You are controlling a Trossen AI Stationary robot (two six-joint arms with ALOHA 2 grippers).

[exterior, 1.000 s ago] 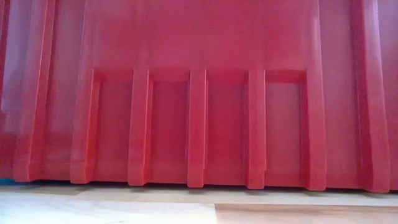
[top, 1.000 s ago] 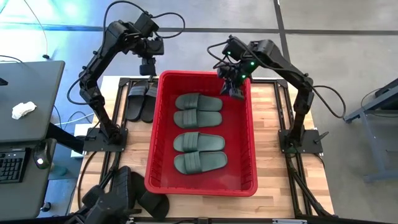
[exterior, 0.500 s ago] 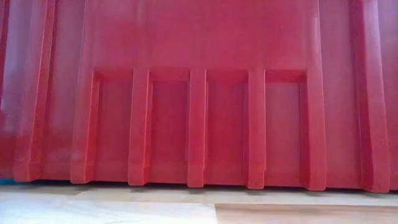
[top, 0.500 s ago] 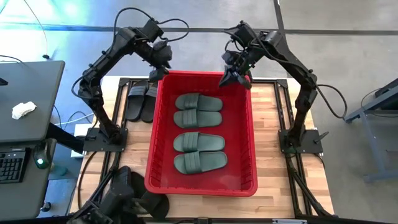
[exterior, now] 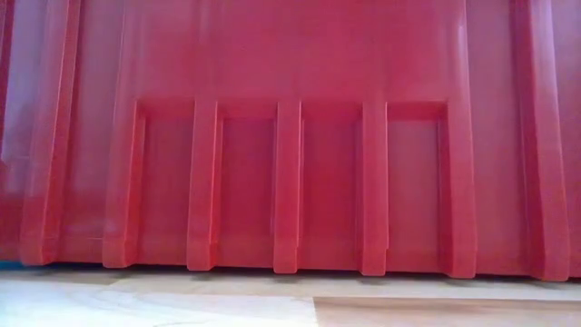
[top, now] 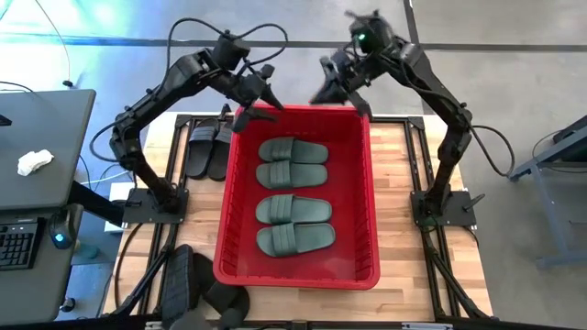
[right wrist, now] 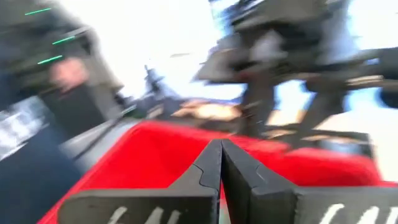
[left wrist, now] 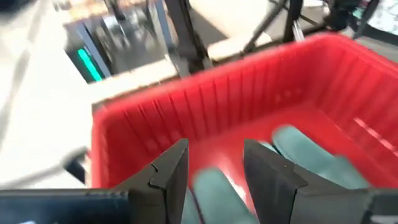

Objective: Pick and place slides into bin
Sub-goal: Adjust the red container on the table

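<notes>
The red bin stands mid-table, and its near wall fills the low view. Several dark green slides lie flat on its floor, soles down. Two black slides lie on the table by the bin's far left corner. My left gripper hangs open above that corner with nothing between its fingers; the bin and green slides show below it. My right gripper is shut and empty above the bin's far rim.
More dark slide-like shapes lie at the table's near left corner, beside the bin. A desk with a keyboard and a white crumpled thing stands off the table's left. Bare wood shows to the right of the bin.
My left gripper has swung from above the black slides toward the right, over the bin's far left corner, tipping from pointing down to nearly level. My right gripper has risen out of the bin's far right corner toward the far edge, also tipping up. No slide has moved.
</notes>
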